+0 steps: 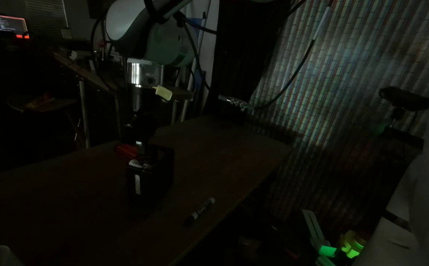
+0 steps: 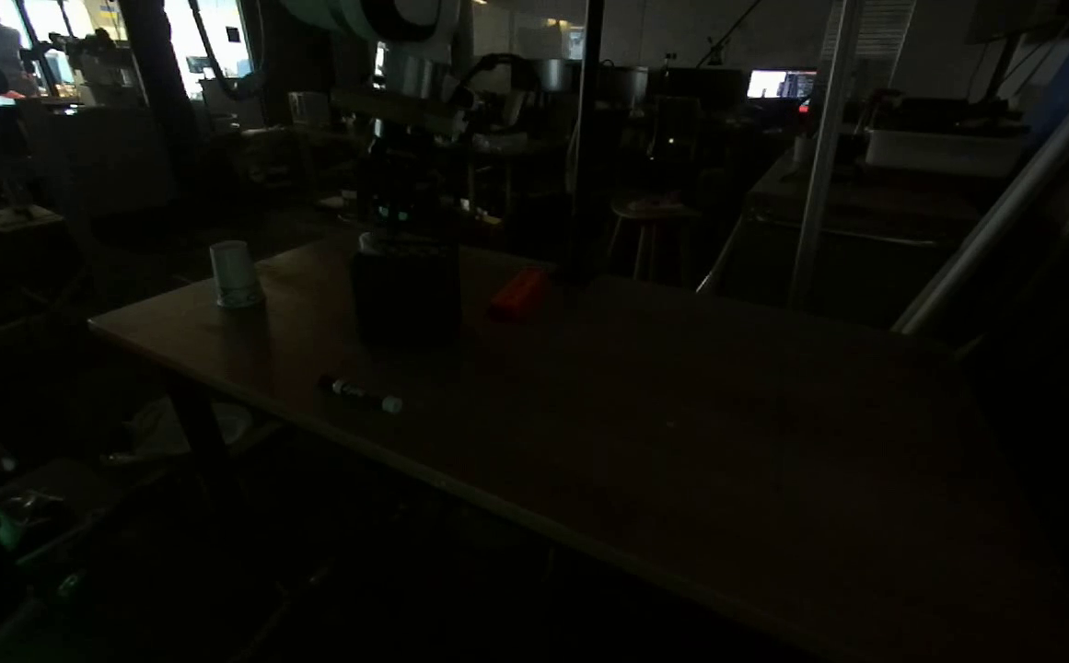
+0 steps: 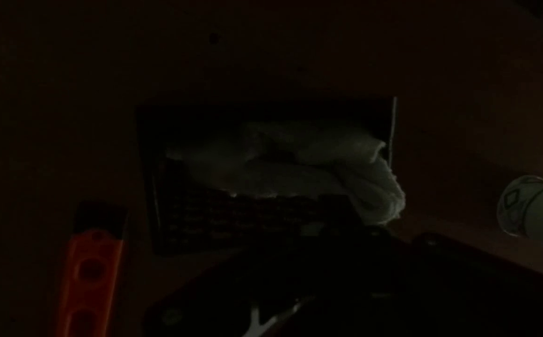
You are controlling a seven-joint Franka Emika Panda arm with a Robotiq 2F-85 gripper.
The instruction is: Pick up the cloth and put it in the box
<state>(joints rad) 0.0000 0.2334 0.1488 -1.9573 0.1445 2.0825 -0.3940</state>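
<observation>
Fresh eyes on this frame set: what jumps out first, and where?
Probably the pale cloth, bunched in the black box, one end reaching its rim in the wrist view. Next, the orange-red object on the table beside the box, the strongest colour there. In an exterior view, the striped wall beyond the table catches light in the gloom.

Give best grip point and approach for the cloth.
Probably pinch the cloth at its bunched end nearest the cup, coming from above: there a fold pokes over the rim of the box, while the rest lies inside.
</observation>
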